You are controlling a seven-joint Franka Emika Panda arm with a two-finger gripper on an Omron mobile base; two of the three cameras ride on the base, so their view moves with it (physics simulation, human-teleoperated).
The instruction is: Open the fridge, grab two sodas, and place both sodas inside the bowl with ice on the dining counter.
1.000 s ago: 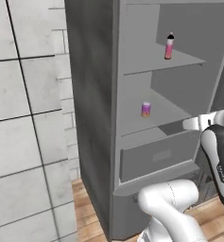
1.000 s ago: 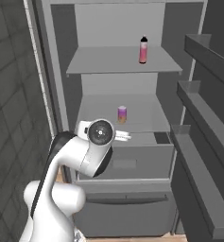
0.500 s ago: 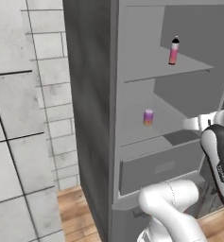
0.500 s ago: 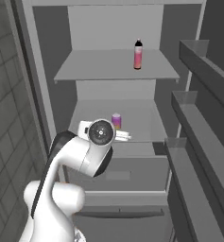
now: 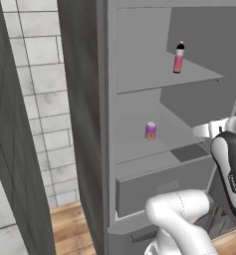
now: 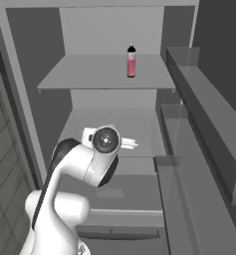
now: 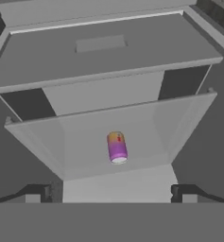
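Grey fridge (image 5: 89,124) holds bottle (image 5: 178,58), can (image 5: 150,131)

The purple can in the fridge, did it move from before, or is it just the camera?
No. The can sits on the same middle shelf, below the pink bottle, as before. The whole picture shifted, so the camera moved, not the can.

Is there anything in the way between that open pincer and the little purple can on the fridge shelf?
Nothing visible blocks it. In the hand view the purple can stands alone on the bare middle shelf, straight ahead of the open pincer. The pink bottle stands one shelf higher, out of the path.
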